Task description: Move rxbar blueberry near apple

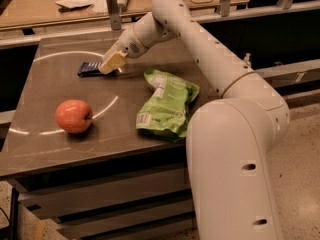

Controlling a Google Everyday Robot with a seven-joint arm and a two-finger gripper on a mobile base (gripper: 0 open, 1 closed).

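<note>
The rxbar blueberry is a small dark navy bar lying flat on the dark table, near its far left. My gripper is at the bar's right end, low over the table and touching or covering that end. The red-orange apple sits on the table at the front left, well apart from the bar and toward the camera.
A large light-green snack bag lies right of the apple, by my arm's base. A pale arc is marked on the tabletop. A wooden bench with small items stands behind the table. The table ends at the right.
</note>
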